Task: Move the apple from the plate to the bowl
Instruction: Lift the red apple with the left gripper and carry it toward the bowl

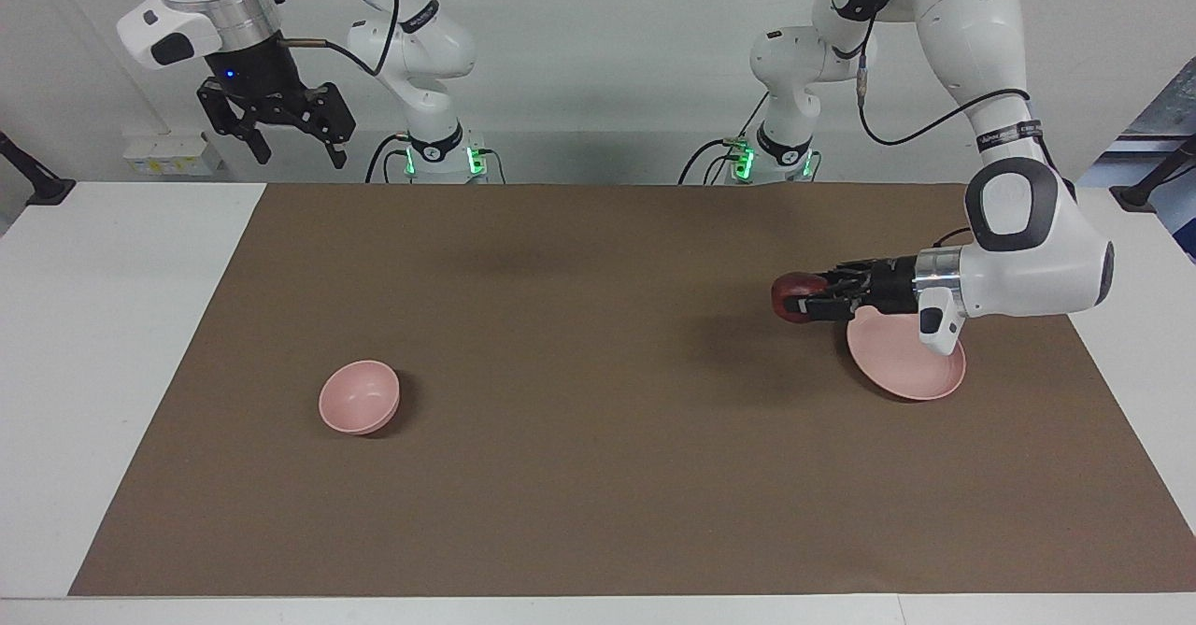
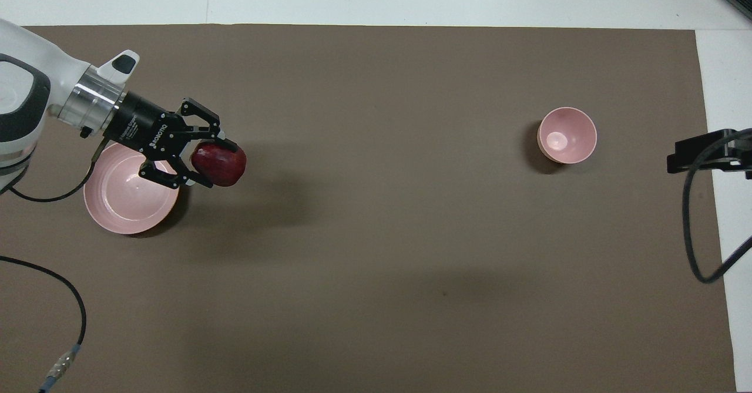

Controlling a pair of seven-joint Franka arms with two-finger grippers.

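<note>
Left pincer (image 2: 202,161) clenched round apple (image 2: 218,164), airborne just past plate (image 2: 126,214) rim, 3 o'clock side overhead. Apple likely firm, smooth, slippery: grip at widest part. Right pincer (image 1: 291,151) released, waiting up high; bowl (image 2: 567,135) empty.

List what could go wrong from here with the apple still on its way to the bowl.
1. The left gripper holds the apple sideways, in the air over the brown mat beside the plate; a slip would likely send it rolling.
2. The bowl, at the right arm's end, is barely wider than the apple, so an off-centre release may miss or tip it.
3. The right gripper waits open, raised, clear of the route.
</note>
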